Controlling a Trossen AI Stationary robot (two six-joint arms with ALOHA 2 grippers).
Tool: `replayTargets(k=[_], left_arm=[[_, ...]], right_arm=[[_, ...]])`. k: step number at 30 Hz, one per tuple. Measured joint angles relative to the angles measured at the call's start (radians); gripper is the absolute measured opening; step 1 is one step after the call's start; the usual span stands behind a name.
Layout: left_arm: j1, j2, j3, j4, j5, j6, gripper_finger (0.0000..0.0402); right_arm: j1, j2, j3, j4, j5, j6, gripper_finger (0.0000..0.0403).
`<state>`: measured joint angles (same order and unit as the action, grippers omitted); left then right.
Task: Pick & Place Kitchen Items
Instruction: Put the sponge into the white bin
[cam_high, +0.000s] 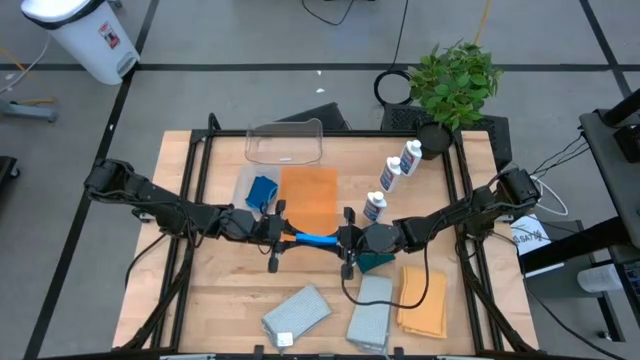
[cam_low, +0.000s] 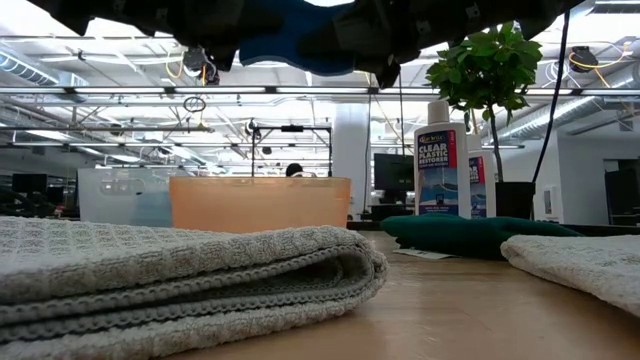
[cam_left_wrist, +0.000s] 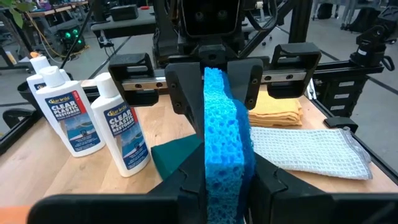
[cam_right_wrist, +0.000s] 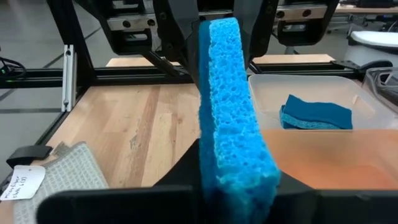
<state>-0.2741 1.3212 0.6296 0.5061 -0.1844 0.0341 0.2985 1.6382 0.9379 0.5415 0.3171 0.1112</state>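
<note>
A bright blue sponge (cam_high: 315, 240) hangs on edge above the middle of the table, between my two grippers. My left gripper (cam_high: 287, 236) is shut on its left end and my right gripper (cam_high: 343, 241) on its right end. A darker blue sponge (cam_high: 262, 190) lies in a clear tub. Three white bottles (cam_high: 390, 178) stand upright at the far right, beside an orange tub. A dark green pad (cam_high: 378, 263) lies below my right gripper. My left gripper pinches the sponge's left end (cam_left_wrist: 221, 155) between its two fingers, one on each broad face. The fingers come level from the table's left and lie along the sponge. The sponge stands on edge, lifted clear. My right gripper has the sponge's right end (cam_right_wrist: 239, 162) between its two fingers (cam_left_wrist: 185, 93), one on each broad face. They come level from the table's right and lie along the sponge. The sponge is clear of the table.
A clear tub (cam_high: 285, 143) stands at the far edge and a potted plant (cam_high: 455, 80) at the far right corner. Two grey cloths (cam_high: 297, 313) (cam_high: 372, 312) and a folded orange cloth (cam_high: 423, 300) lie along the near edge. Bare wood shows at the near left.
</note>
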Motion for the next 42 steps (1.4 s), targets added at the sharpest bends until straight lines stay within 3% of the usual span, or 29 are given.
replayTargets(k=[7,10,17,24,29,35,39,42], left_arm=[[0.0,0.0,0.0,0.001,0.072,0.076,0.0012],[0.0,0.0,0.0,0.014,0.068,0.091,0.0018],[0.0,-0.046,0.0,-0.018,-0.04,0.093,0.0009],[0.0,-0.218,0.0,-0.171,-0.199,0.035,0.002],[0.001,-0.342,-0.017,-0.36,-0.385,-0.08,0.0009],[0.018,-0.476,-0.122,-0.408,-0.661,-0.285,0.0016],[0.07,-0.535,-0.184,-0.454,-0.676,-0.463,0.0007],[0.125,-0.547,-0.213,-0.523,-0.654,-0.582,0.0023]], right_arm=[[0.0,0.0,0.0,-0.008,-0.004,-0.021,0.007],[0.0,0.0,0.0,-0.008,-0.003,-0.045,0.0071],[0.004,-0.01,0.0,-0.06,0.0,-0.105,0.0111],[0.004,-0.074,0.0,-0.215,-0.004,-0.084,0.0154],[0.005,-0.097,0.0,-0.236,-0.004,-0.045,0.0154],[0.005,-0.098,0.0,-0.238,-0.004,-0.044,0.014],[0.005,-0.098,0.0,-0.233,-0.005,-0.045,0.0134],[0.005,-0.098,0.0,-0.225,-0.004,-0.044,0.0131]])
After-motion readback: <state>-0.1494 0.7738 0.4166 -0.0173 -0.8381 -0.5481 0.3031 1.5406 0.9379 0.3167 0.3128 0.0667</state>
